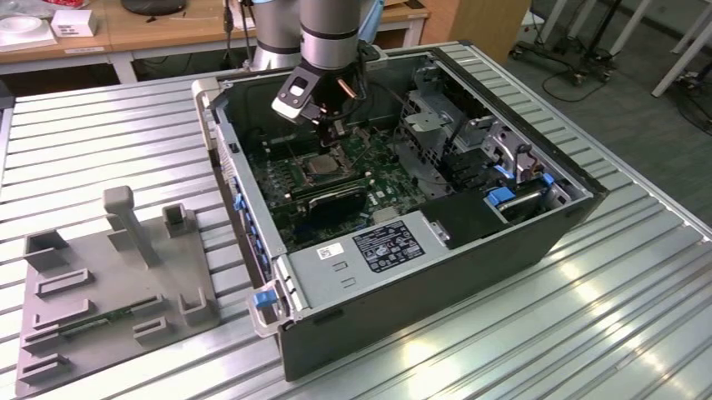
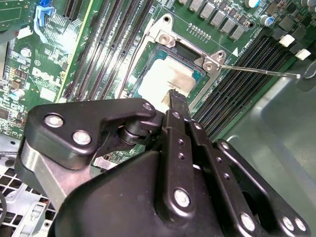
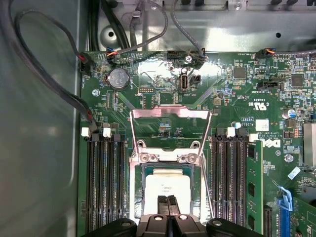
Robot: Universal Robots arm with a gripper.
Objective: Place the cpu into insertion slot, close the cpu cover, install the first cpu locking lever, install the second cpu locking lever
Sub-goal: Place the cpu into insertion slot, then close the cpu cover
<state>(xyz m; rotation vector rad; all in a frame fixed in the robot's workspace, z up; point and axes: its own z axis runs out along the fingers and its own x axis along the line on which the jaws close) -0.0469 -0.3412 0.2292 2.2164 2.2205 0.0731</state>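
Looking like the cpu (image 3: 168, 183) sits in its slot (image 3: 148, 157), fingers (image 3: 162, 205) pinched together empty, cover (image 3: 170, 112) open, levers (image 2: 256, 70) undone.

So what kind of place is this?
Probably a robotics lab or workshop. A robot arm reaches into an open computer case that sits on a slatted metal table, and there are wooden desks behind it.
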